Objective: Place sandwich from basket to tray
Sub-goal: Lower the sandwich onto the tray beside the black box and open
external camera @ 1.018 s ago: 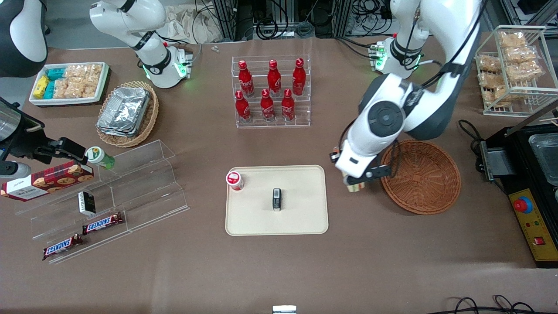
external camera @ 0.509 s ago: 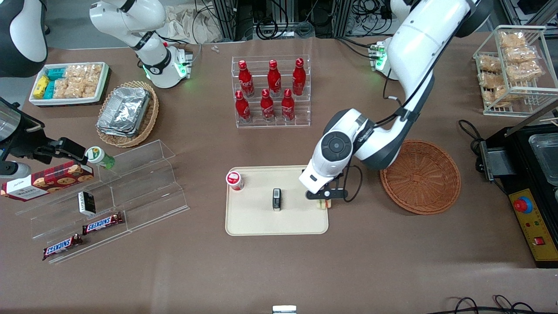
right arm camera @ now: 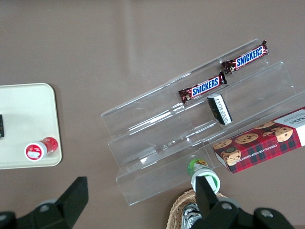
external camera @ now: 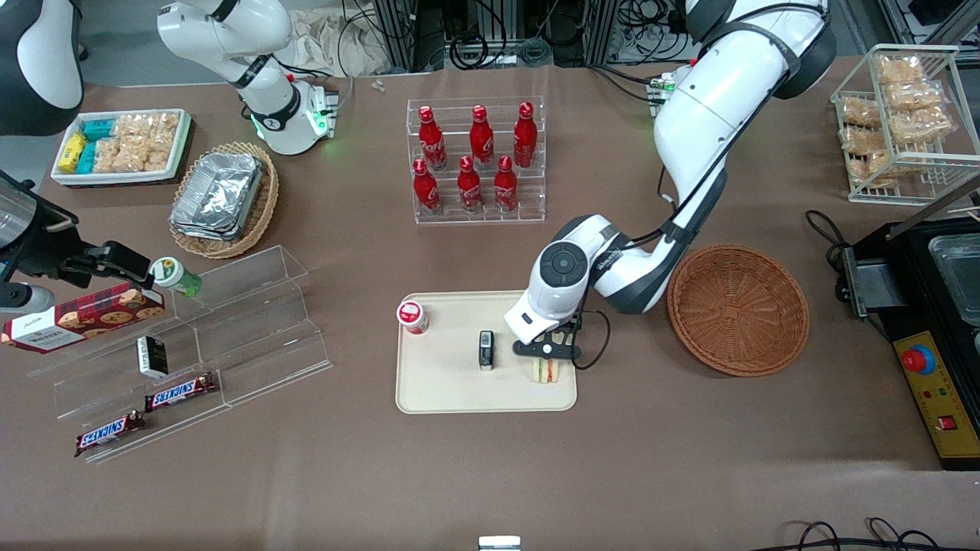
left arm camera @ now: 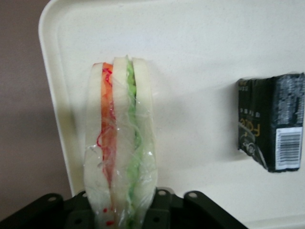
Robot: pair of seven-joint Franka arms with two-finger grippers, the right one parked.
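Note:
The sandwich (external camera: 545,372), a plastic-wrapped white wedge with orange-red and green layers, stands edge-up over the cream tray (external camera: 444,390), near the tray's rim on the basket side. In the left wrist view the sandwich (left arm camera: 119,138) hangs close over the tray (left arm camera: 200,57); I cannot tell whether it touches. My left gripper (external camera: 545,353) is shut on the sandwich, and it also shows in the left wrist view (left arm camera: 121,210) gripping the sandwich's end. The reddish-brown wicker basket (external camera: 739,310) is empty, toward the working arm's end of the table.
On the tray lie a black packet (external camera: 486,350), beside the sandwich, and a red-lidded can (external camera: 412,316). A rack of red bottles (external camera: 476,161) stands farther from the camera. A clear acrylic shelf (external camera: 230,321) is toward the parked arm's end. A black machine (external camera: 934,329) is beside the basket.
My left gripper has carried the sandwich from beside the basket, across the tray's rim, to a spot over the tray near the black packet, and has come lower.

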